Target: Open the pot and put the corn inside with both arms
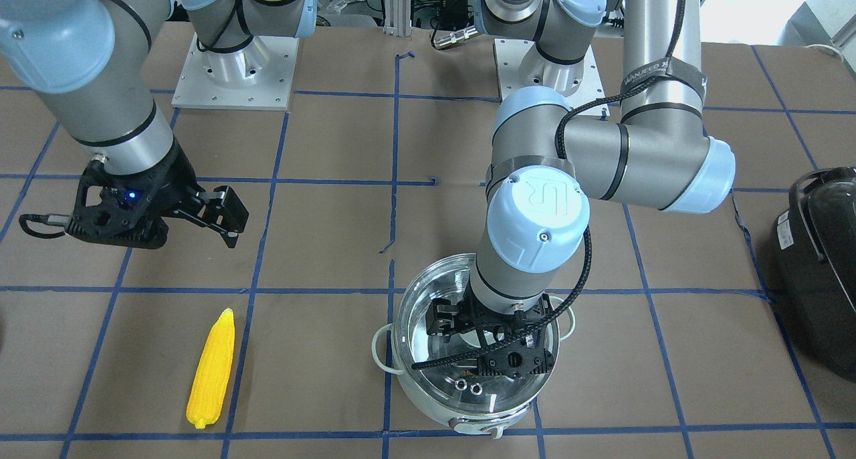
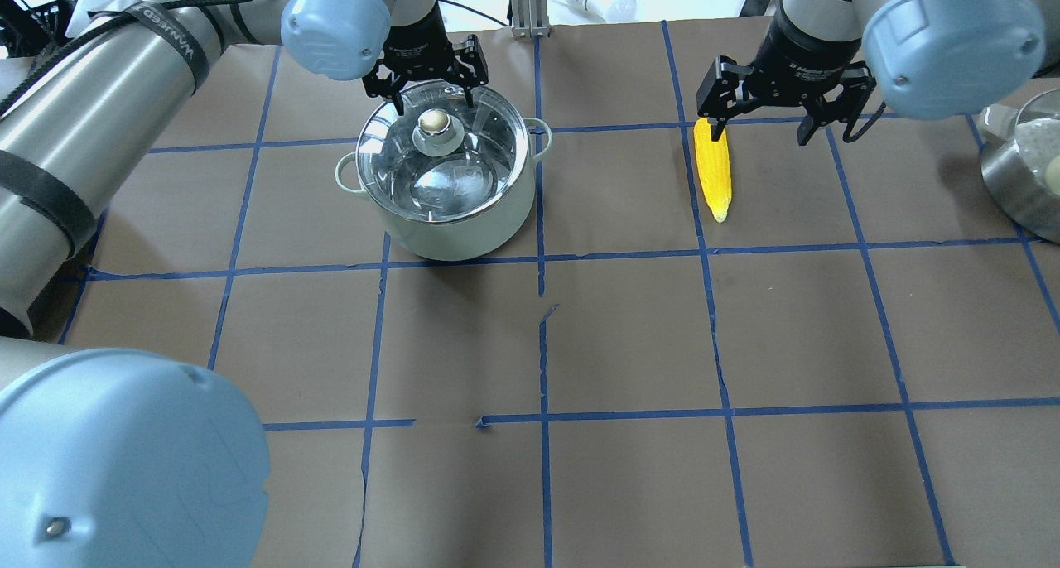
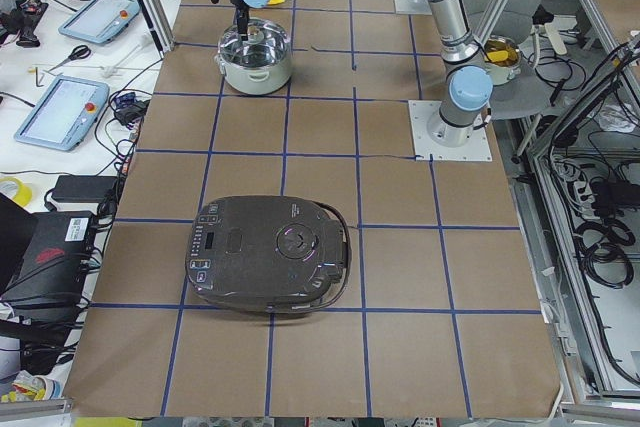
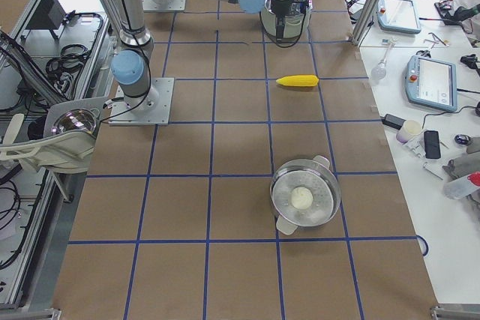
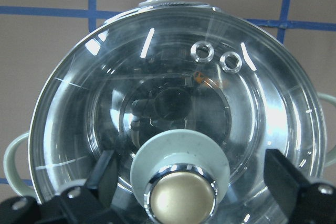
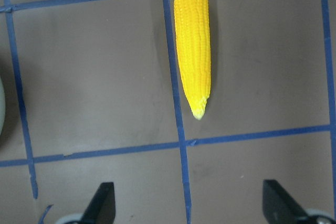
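The pale green pot (image 2: 451, 228) stands left of centre with its glass lid (image 2: 464, 179) on. My left gripper (image 2: 433, 100) is open and straddles the lid's knob (image 2: 434, 122) without touching it. In the left wrist view the fingers (image 5: 105, 171) stand apart on either side of the knob (image 5: 182, 198). The yellow corn (image 2: 714, 170) lies on the table to the right. My right gripper (image 2: 760, 131) is open and empty, hovering above the table just short of the corn's narrow end. In the right wrist view the corn (image 6: 193, 51) lies ahead of the open fingers (image 6: 102, 203).
A steel pot (image 2: 1023, 170) with a white object inside stands at the right edge. A black rice cooker (image 3: 270, 252) sits further along the table on my left side. Blue tape lines grid the brown table.
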Controlling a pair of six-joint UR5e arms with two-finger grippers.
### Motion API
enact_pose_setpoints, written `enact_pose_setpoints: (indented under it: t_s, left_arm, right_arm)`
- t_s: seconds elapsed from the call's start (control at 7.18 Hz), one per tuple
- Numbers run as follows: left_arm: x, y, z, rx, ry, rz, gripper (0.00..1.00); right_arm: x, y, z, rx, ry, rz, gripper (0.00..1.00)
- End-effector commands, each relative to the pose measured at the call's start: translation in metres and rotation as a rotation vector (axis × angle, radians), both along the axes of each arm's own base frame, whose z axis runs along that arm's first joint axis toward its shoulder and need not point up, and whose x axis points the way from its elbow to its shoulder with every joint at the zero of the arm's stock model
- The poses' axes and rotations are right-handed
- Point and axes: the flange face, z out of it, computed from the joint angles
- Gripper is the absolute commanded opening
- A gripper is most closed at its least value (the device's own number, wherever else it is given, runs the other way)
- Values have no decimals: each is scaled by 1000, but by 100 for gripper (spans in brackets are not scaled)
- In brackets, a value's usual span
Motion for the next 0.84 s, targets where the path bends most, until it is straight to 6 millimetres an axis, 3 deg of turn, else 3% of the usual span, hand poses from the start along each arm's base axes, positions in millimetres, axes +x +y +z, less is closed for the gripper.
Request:
enact_pose_setpoints:
  t_s: [0.0,0.14,0.28,0.42,0.56,0.7]
  left_arm:
    - [0,5,1,10,-1,-5,93]
    - [0,11,7,15,-3,-8,73]
    - [1,15,8,20,-6,-9,42]
    - [2,18,7,25,-13,-34,21]
    - [4,19,15,11,-13,-49,0]
    - [6,16,21,-7,-9,-44,0]
  right_arm:
    - [-3,-45,-68,-31,4,2,100]
    - [-4,-58,-91,-40,7,21,100]
    - [-4,-69,-112,-60,9,26,100]
    - [-6,-80,-143,-57,12,36,100]
    - [-7,-89,-162,-79,16,36,100]
    - [-11,-91,-165,-84,20,31,100]
